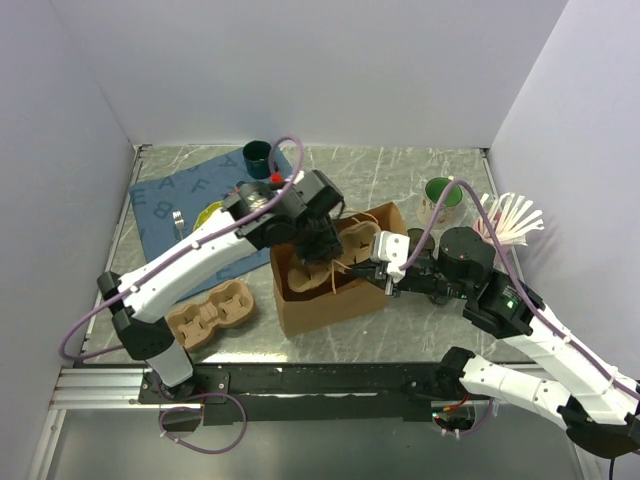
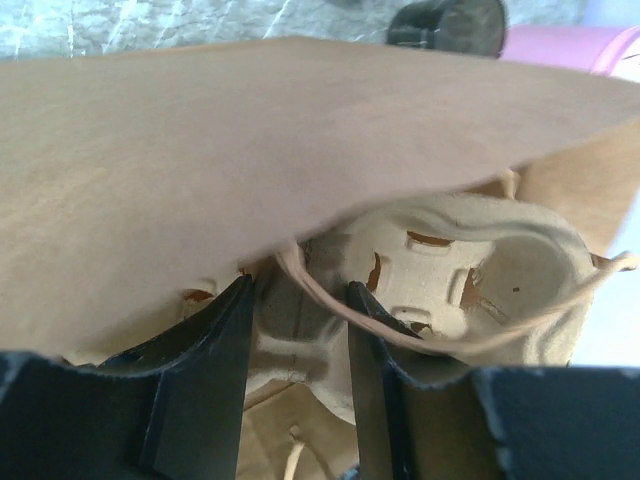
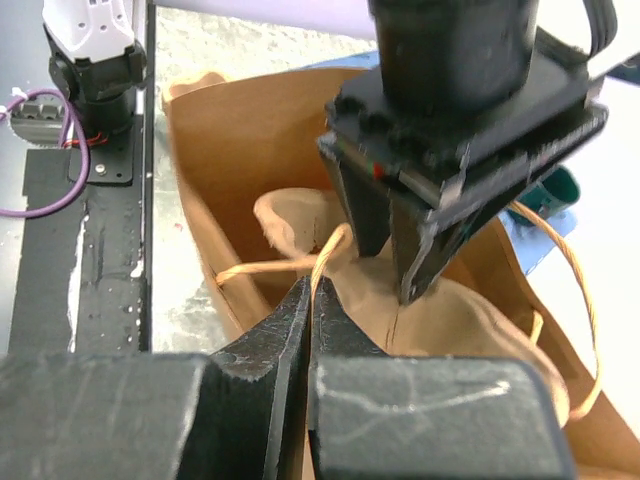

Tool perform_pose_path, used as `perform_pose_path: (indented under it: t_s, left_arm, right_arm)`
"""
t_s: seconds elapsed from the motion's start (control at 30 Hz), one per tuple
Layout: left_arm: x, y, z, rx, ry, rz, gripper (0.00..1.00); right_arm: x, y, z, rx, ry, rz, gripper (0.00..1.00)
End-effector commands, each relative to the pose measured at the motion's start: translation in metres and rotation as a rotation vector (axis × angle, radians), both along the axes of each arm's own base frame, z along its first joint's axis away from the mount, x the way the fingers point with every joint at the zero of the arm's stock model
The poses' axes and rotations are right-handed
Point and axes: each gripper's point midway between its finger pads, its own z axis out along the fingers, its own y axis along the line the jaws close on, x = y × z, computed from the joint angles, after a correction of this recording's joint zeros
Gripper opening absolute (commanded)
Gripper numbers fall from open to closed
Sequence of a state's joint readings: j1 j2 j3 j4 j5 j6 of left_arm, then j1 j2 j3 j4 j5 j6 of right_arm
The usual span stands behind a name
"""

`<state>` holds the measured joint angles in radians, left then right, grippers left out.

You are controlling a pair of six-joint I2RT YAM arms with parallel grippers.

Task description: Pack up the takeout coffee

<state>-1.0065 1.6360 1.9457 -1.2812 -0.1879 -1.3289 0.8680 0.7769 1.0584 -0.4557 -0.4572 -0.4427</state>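
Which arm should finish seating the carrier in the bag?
Left. The left gripper is inside the paper bag, clamped on the pulp carrier. The right gripper is shut on the bag's twine handle, so it looks busy steadying the bag.

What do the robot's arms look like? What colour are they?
The left arm and right arm are white tubes with black joints. A purple cable runs along each. The left claw and right claw have flat black fingers.

Blue mat on worktop carries big dark printed letters. A, F, E readable; remaining letters too blurred.
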Motion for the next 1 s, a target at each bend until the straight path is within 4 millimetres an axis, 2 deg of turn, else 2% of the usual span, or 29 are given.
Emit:
perform_pose_path:
  t_s: [0.0, 0.13, 0.27, 0.47, 0.67, 0.9, 0.97]
  left_arm:
    - [0.006, -0.004, -0.015, 0.067, -0.032, 0.031, 0.15]
    - [0.017, -0.003, -0.026, 0.141, -0.056, 0.049, 0.14]
    - [0.022, -0.006, -0.028, 0.173, -0.073, 0.051, 0.14]
    - [0.017, -0.010, -0.054, 0.190, -0.043, 0.043, 0.15]
    - [0.016, -0.021, -0.062, 0.187, -0.021, 0.014, 0.16]
    - [0.016, -0.025, -0.089, 0.253, 0.014, -0.006, 0.17]
    - [0.016, -0.025, -0.091, 0.264, 0.020, -0.009, 0.18]
  right_arm:
    - [0.000, 0.000, 0.003, 0.027, 0.006, -0.013, 0.00]
    - [-0.001, 0.000, -0.001, 0.023, 0.017, -0.015, 0.00]
    - [-0.004, -0.002, -0.005, 0.018, 0.030, -0.011, 0.00]
    - [-0.006, -0.002, -0.011, 0.029, 0.038, -0.007, 0.00]
    - [-0.008, -0.004, -0.016, 0.033, 0.008, 0.004, 0.00]
    - [-0.010, -0.006, -0.019, 0.019, 0.000, 0.013, 0.00]
    - [-0.010, -0.007, -0.020, 0.015, -0.005, 0.011, 0.00]
